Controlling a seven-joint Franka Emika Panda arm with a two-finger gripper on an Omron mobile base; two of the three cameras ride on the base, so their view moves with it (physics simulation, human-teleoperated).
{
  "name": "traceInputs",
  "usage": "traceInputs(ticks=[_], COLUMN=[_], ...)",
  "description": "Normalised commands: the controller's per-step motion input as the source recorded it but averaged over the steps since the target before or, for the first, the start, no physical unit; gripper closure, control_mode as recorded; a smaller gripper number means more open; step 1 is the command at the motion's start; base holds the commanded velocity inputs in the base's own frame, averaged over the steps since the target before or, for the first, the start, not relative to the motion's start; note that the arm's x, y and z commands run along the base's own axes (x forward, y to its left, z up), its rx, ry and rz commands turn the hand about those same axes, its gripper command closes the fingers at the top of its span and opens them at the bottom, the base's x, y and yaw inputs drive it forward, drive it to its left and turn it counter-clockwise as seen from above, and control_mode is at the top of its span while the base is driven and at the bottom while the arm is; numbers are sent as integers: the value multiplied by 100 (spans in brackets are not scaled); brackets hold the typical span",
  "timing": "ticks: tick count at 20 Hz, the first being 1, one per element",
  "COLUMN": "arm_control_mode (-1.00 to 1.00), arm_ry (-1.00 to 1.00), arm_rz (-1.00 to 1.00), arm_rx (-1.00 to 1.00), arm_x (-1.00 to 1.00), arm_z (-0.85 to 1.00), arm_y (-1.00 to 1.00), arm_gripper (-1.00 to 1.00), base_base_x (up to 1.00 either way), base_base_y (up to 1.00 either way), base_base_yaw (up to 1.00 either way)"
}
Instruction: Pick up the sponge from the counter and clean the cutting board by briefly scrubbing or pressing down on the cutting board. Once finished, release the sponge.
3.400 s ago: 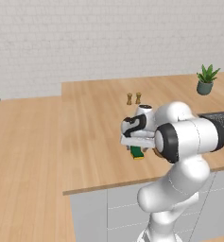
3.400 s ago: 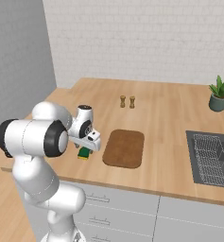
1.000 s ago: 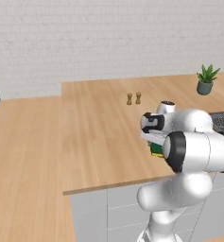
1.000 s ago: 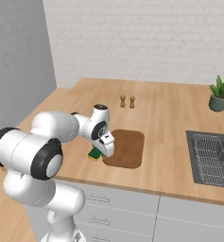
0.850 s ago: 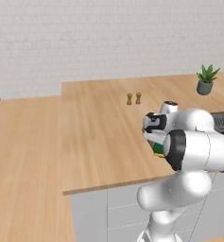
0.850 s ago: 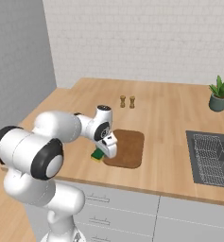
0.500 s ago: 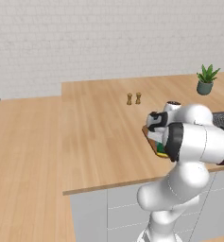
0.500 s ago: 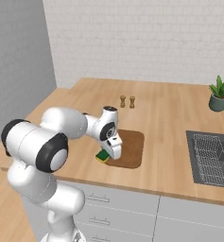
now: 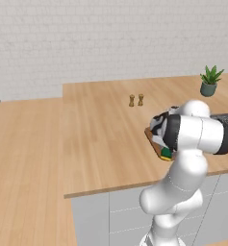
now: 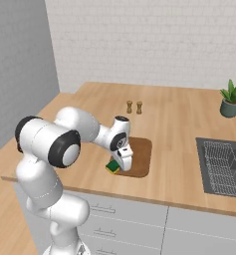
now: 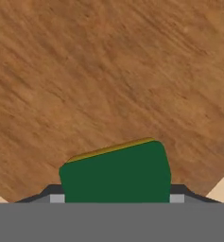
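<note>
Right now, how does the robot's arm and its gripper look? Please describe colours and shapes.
The arm is made of thick, rounded, glossy white segments joined by dark, nearly black, ring-shaped joints. No cables or markings can be made out. The gripper is a small white block, and in the hand view its two short finger tips appear dark with lighter grey pads.

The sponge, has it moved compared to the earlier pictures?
Yes. The sponge, held in the claw, went from the counter onto the cutting board, toward the sink.
</note>
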Motion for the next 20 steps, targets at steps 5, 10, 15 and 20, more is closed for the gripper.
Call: traceInputs(ticks=[5, 10, 15, 20], arm_control_mode=[-100, -100, -100, -100], arm_ry=[0, 0, 0, 0], arm_rz=[-1, 0, 0, 0], arm_rx=[1, 3, 2, 2], arm_x=[36, 32, 36, 46], arm_z=[-20, -16, -14, -6], arm_y=[-6, -12, -10, -6], arm_gripper=[100, 100, 100, 100], base_base_x=[0, 0, 0, 0], base_base_y=[0, 0, 0, 0], base_base_yaw=[0, 0, 0, 0])
